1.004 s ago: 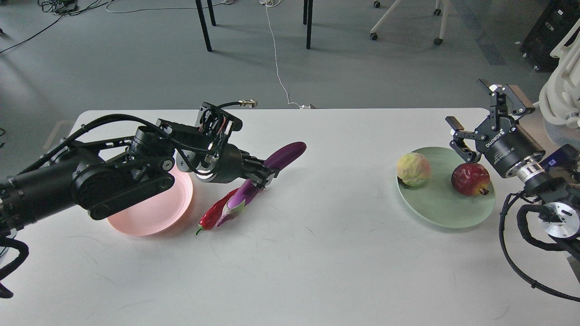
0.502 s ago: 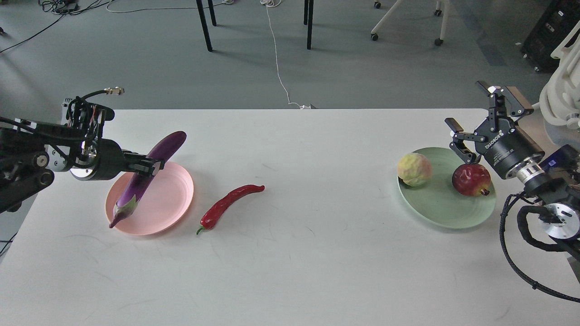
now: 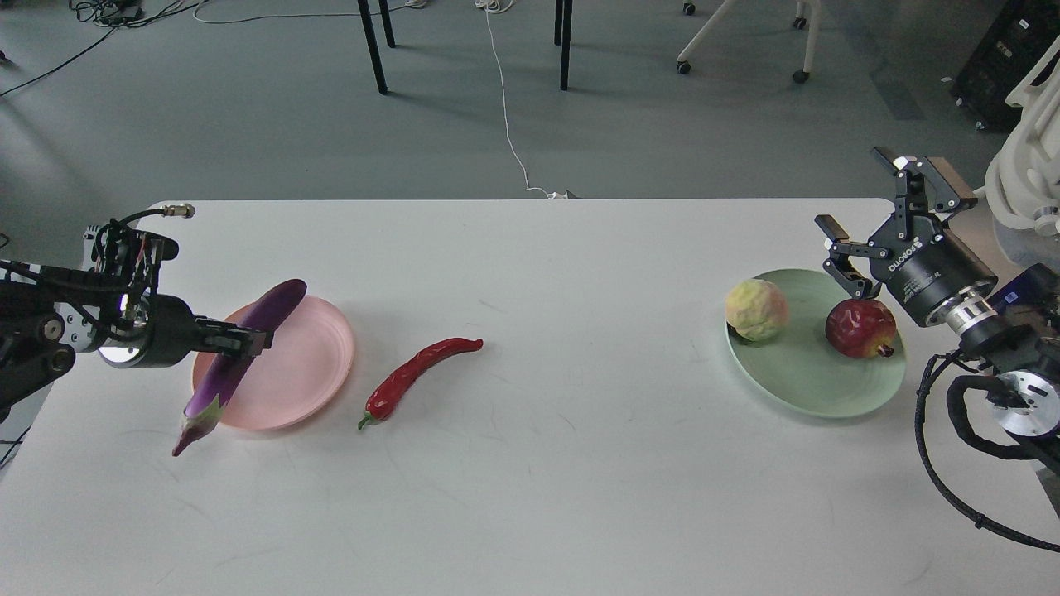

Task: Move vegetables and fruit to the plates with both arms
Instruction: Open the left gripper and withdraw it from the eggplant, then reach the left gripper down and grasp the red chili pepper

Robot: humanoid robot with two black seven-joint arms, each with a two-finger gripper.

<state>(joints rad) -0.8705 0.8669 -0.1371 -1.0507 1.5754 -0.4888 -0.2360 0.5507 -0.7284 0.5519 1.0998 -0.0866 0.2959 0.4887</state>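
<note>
The black left arm runs off the left edge, the black right arm off the right. The long purple eggplant hides the pale pink plate's left rim.

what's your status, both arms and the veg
Left gripper shut on eggplant, over pink plate. Right gripper open, above green plate. Chili pepper on table, path clear.
</note>
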